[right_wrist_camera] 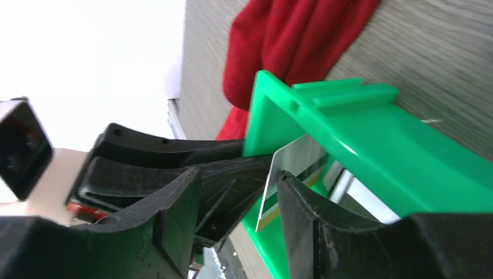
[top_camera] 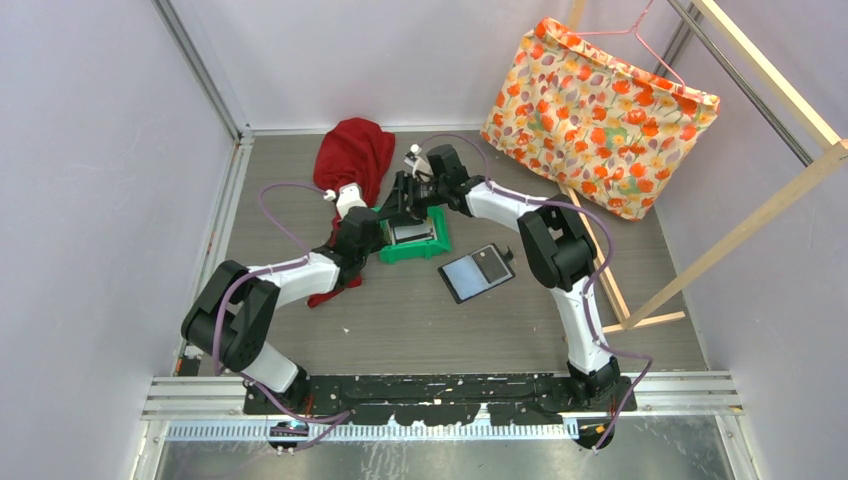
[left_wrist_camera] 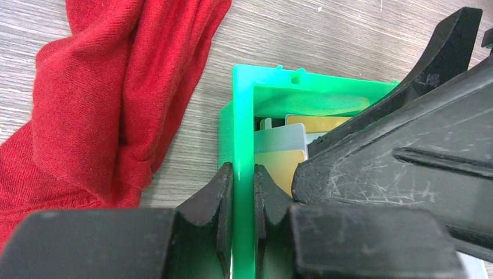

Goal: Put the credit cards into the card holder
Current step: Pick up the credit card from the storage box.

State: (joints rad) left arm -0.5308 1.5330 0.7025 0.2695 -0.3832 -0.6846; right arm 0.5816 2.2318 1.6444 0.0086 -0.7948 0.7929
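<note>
The green bin stands left of the card holder, which lies open and flat on the table. My left gripper is shut on the bin's side wall. Inside the bin lie several credit cards, among them a grey one and a yellow-orange one. My right gripper reaches into the bin with its jaws open. A white card with green and yellow stripes stands on edge between them, leaning against the right-hand finger.
A red cloth lies beside and behind the bin. A floral cloth hangs at the back right, with a wooden frame along the right side.
</note>
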